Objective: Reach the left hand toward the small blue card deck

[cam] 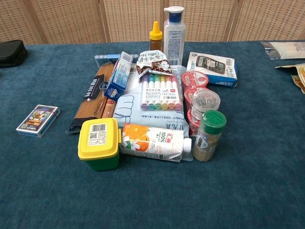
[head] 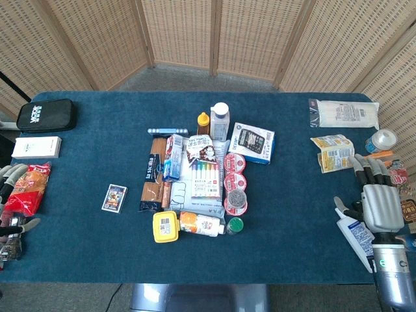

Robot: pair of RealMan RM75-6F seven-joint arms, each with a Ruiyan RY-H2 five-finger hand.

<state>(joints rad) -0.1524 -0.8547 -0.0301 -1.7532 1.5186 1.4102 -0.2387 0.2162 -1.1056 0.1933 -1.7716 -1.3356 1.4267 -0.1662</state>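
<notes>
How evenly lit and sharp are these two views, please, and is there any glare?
Head view: soft, even light, faint shadows, table edges slightly bowed. Chest view: sharp up close, card deck legible, mild sheen on the juice carton, no harsh glare.

The table [cam: 257, 191] under my hands wears a matt, slightly fuzzy blue cloth. My right hand [head: 382, 203] is smooth grey plastic and metal with a dull sheen. The card deck [cam: 38, 120] looks like glossy printed card. The yellow tub [cam: 98, 143] is smooth plastic, the juice carton [cam: 152, 142] coated paper, the pasta packet [cam: 90, 98] shiny film. Behind, the screens [head: 182, 32] are rough woven cane in wooden frames.
</notes>
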